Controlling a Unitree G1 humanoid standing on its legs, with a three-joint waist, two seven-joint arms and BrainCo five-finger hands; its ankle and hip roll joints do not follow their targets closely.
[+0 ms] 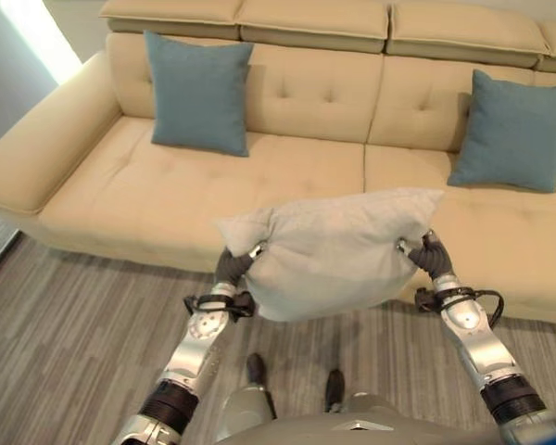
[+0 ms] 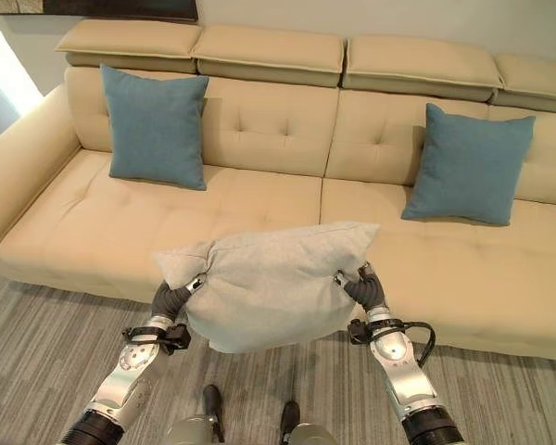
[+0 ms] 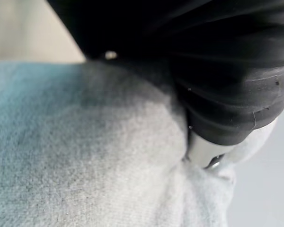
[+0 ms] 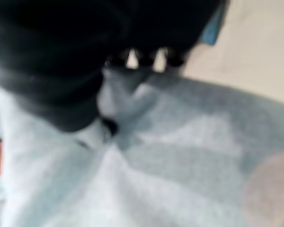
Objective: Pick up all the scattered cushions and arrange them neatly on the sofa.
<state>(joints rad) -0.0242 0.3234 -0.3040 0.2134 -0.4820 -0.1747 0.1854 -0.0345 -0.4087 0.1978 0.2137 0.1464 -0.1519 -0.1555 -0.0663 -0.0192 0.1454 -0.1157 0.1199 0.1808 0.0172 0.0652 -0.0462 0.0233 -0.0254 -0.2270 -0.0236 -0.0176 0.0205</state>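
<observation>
A light grey cushion [image 1: 334, 250] hangs in the air in front of the beige sofa [image 1: 102, 199], held between both hands. My left hand [image 1: 233, 264] grips its left edge and my right hand [image 1: 428, 252] grips its right edge, fingers curled into the fabric. Close up, the grey cloth [image 3: 85, 156] bunches under the left hand's thumb [image 3: 203, 151], and the same cloth [image 4: 156, 165] folds under the right hand [image 4: 52, 71]. Two blue cushions lean upright on the sofa's backrest, one at the left [image 1: 197, 93] and one at the right [image 1: 514, 132].
The sofa's middle seat [image 2: 250, 199] between the two blue cushions is bare. A wide armrest [image 1: 37, 139] closes the sofa's left end. Grey striped wood floor [image 1: 65, 343] runs in front of the sofa.
</observation>
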